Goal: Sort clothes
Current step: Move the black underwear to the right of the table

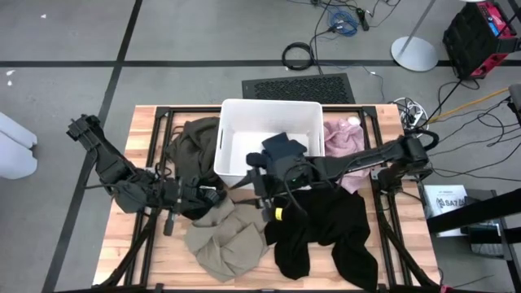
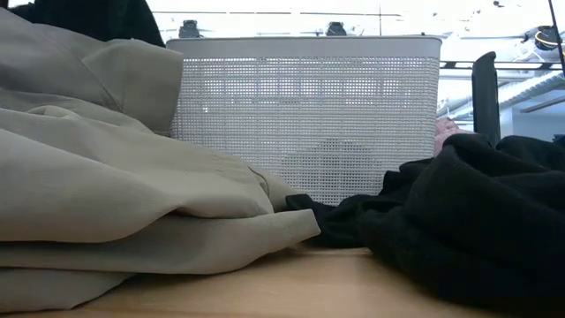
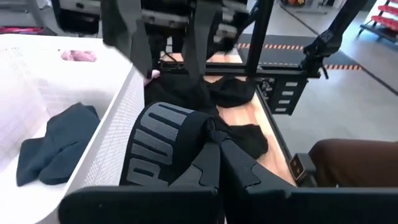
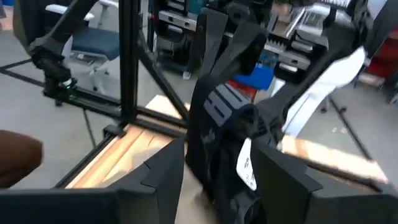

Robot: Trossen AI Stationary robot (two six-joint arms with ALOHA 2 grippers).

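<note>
A white bin (image 1: 273,114) stands at the table's far middle with a dark teal-blue garment (image 1: 282,147) inside, also in the left wrist view (image 3: 56,146). An olive-green garment (image 1: 189,145) lies left of the bin and a fuzzy pink one (image 1: 342,138) right of it. A beige-khaki garment (image 1: 224,240) and a large black garment (image 1: 326,232) lie at the near side. My left gripper (image 1: 218,195) is shut on, and my right gripper (image 1: 262,175) is part open at, a small black garment with a lettered waistband (image 3: 158,146) just in front of the bin. My left gripper pinches the black garment between its two fingers at a bunched part beside the lettered waistband (image 3: 208,134). The fingers come about level from the table's left. The cloth runs from them toward the other gripper. My right gripper is part open and holds nothing yet, with the black garment with a ribbed band and a white tag (image 4: 245,165) ahead of its two fingers (image 4: 165,168). The fingers point down and toward the table's left. The gap is still empty.
The bin's near wall (image 2: 309,115) stands right behind the grippers. The beige garment (image 2: 106,194) and the black garment (image 2: 477,221) cover most of the near table. Black frame bars (image 1: 163,122) edge the table. Cables and a floor grate lie beyond the far edge.
</note>
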